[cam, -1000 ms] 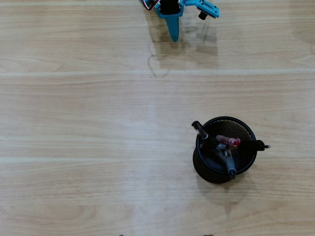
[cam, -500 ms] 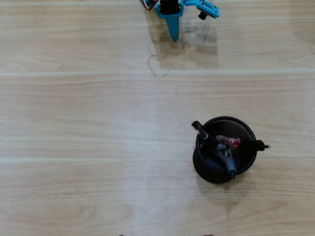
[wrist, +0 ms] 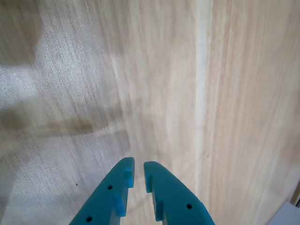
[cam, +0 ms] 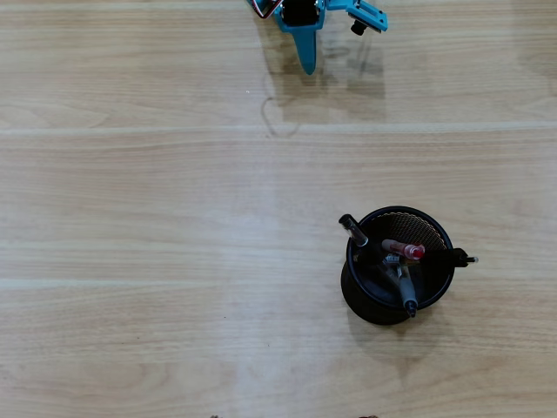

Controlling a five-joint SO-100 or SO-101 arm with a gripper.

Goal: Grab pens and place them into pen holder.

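Note:
The black mesh pen holder (cam: 359, 294) stands at the lower right of the overhead view. Several pens lean inside it: a red one (cam: 403, 250), a grey-black one (cam: 405, 292), one with a black cap (cam: 352, 228) and a black one (cam: 458, 258) poking over the right rim. My teal gripper (cam: 308, 63) sits at the top edge of the overhead view, far from the holder. In the wrist view the gripper (wrist: 138, 172) points at bare wood with its fingers nearly touching and nothing between them. The holder and pens are out of the wrist view.
The light wooden tabletop (cam: 174, 261) fills both views. A pale edge (wrist: 290, 213) shows at the bottom right corner of the wrist view.

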